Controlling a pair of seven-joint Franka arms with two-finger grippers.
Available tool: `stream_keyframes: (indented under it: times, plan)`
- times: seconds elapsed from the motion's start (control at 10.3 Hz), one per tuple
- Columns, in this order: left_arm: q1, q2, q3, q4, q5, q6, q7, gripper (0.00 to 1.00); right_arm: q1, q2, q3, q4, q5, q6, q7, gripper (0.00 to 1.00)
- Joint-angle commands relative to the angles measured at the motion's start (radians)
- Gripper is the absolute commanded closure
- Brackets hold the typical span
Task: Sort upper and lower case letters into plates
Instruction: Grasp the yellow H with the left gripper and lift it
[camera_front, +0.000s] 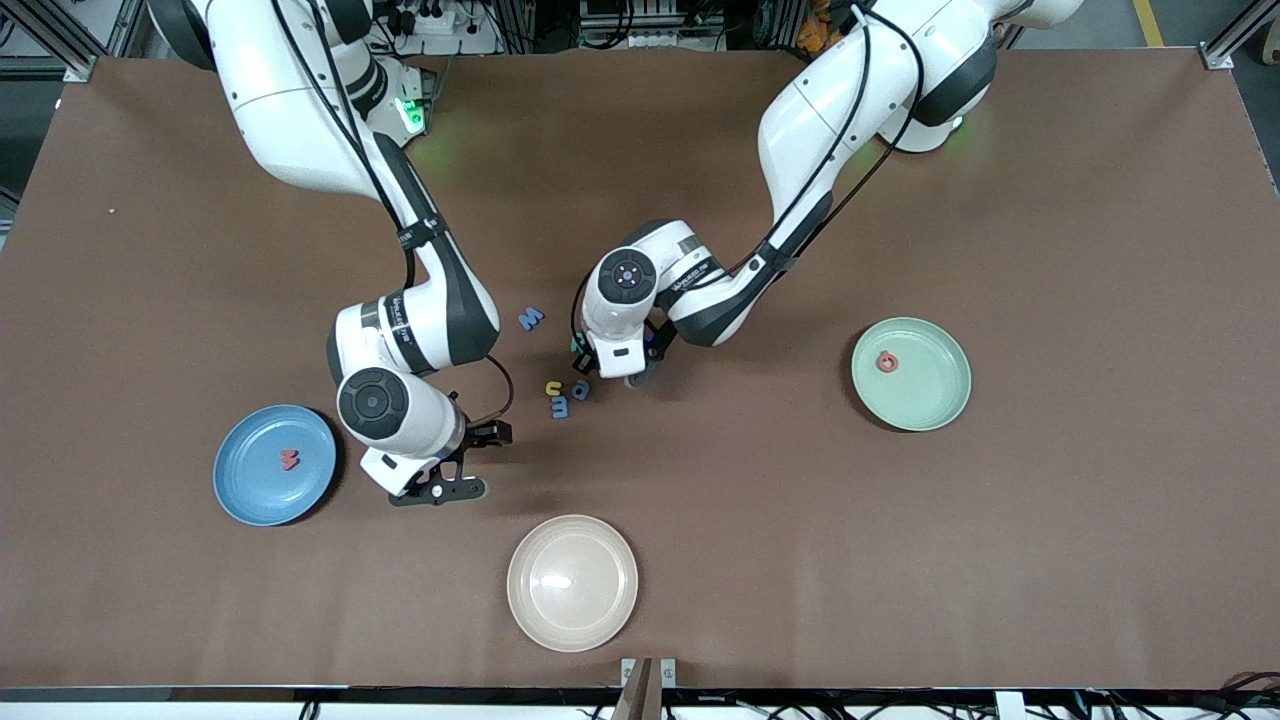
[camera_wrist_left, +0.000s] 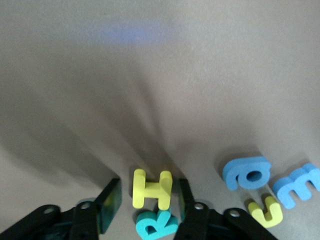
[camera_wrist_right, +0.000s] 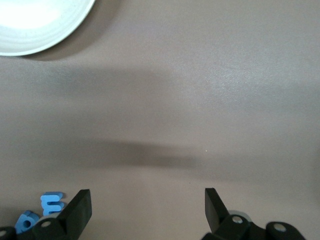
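Letters: loose cluster mid-table, under and beside the left gripper (camera_wrist_left: 145, 200). Left wrist view shows what the front view mostly hides: a yellow H (camera_wrist_left: 151, 188) lying flat between the two fingers with a gap on each side, no contact visible, jaws moderately open around it; a teal R (camera_wrist_left: 156, 224) just beside the H, low between the fingers. The same view shows blue a (camera_wrist_left: 246, 173), yellow u (camera_wrist_left: 266, 211) and blue m (camera_wrist_left: 297, 186) clustered together. In the front view the left arm's wrist covers the H and most of the R; only a bit of the R, the a, u, m group and a separate blue M (camera_front: 530, 319), farther from the camera, are visible. Red letter (camera_front: 289, 459) in the sky blue plate (camera_front: 250, 495) at the right arm's end; red letter (camera_front: 887, 361) in the mint green plate (camera_front: 935, 395) at the left arm's end. Cream plate (camera_front: 572, 625) nearest the camera. Right gripper (camera_wrist_right: 147, 205) waits over bare table beside the blue plate, jaws wide, holding nothing. Arm labels are too small to read.
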Motion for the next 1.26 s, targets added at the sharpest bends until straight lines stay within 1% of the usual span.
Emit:
stream_keyframes:
  times: [0.0,0.19,0.29,0.39,0.48,0.58,0.78,0.97,1.07,1.16]
  plan:
    - [-0.020,0.018,0.013,0.014,-0.039,-0.002,0.002,0.65,0.001,-0.009,0.000,-0.013,-0.006,0.009,0.021,0.00]
    - [-0.019,0.018,0.015,0.013,-0.039,-0.002,0.005,0.77,0.001,-0.009,0.000,-0.013,-0.006,0.009,0.021,0.00]
    - [-0.017,0.017,0.015,0.013,-0.039,-0.002,0.007,0.79,0.001,-0.009,0.000,-0.015,-0.006,0.011,0.021,0.00]
    - [-0.014,0.015,0.015,0.011,-0.039,-0.005,0.008,0.80,0.001,-0.009,0.000,-0.013,-0.007,0.011,0.021,0.00]
    - [-0.005,0.007,0.013,0.011,-0.039,-0.048,0.011,0.80,0.003,-0.009,0.000,-0.015,-0.006,0.012,0.023,0.00]
    - [0.028,-0.015,0.004,0.011,-0.040,-0.106,0.048,0.80,0.010,-0.009,0.000,-0.018,-0.009,0.020,0.023,0.00]
    - [0.123,-0.066,-0.040,0.011,-0.062,-0.220,0.152,0.80,0.029,0.003,0.002,-0.018,-0.003,0.037,0.066,0.00]
    - [0.269,-0.130,-0.114,-0.003,-0.066,-0.350,0.274,0.79,0.084,0.026,0.002,-0.022,-0.004,0.060,0.090,0.00]
    - [0.380,-0.155,-0.196,-0.027,-0.068,-0.389,0.325,0.79,0.125,0.033,0.002,-0.045,-0.004,0.086,0.092,0.00]
    - [0.476,-0.164,-0.259,-0.046,-0.057,-0.495,0.417,0.79,0.148,0.033,0.002,-0.077,-0.003,0.139,0.127,0.00]
